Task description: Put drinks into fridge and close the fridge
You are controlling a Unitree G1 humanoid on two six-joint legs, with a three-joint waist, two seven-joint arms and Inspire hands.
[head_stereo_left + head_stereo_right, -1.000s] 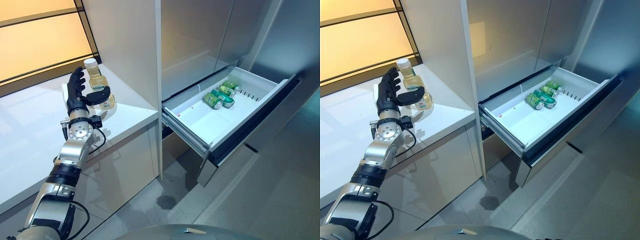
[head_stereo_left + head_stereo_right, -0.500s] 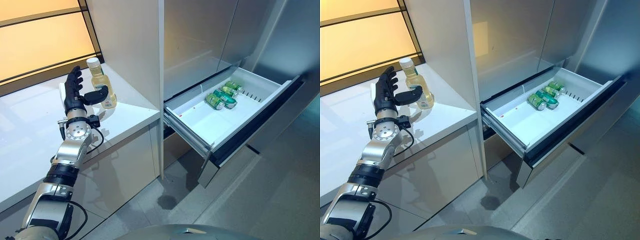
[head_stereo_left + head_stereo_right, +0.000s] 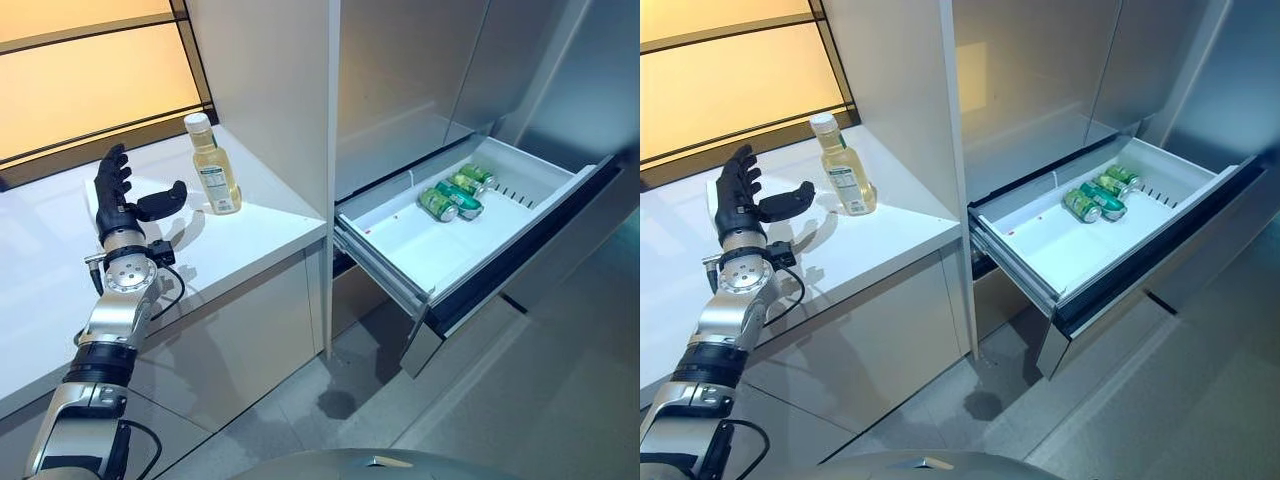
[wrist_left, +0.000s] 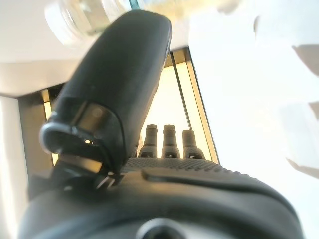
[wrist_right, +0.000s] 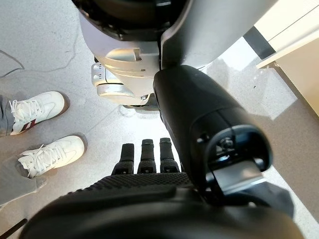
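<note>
A clear bottle of yellow drink [image 3: 214, 166] with a pale cap stands upright on the white counter [image 3: 240, 240], close to the tall white panel. My left hand [image 3: 118, 204] is open, fingers straight up and thumb out toward the bottle, a short way to the bottle's left and apart from it. The bottle's cap and neck show blurred past the thumb in the left wrist view [image 4: 84, 20]. The fridge drawer [image 3: 400, 245] is pulled open at the right, with green cans [image 3: 452, 195] lying at its far end. My right hand [image 5: 164, 199] is open, hanging over the floor.
The tall white panel [image 3: 270, 90] rises between the counter and the grey fridge doors [image 3: 420, 70]. A lit amber window [image 3: 90, 70] backs the counter. A person's white shoes [image 5: 42, 132] stand on the grey floor near my right hand.
My left hand has drawn back to the left, away from the bottle; earlier its thumb and fingers were around it. The bottle still stands on the counter. The camera has shifted slightly.
</note>
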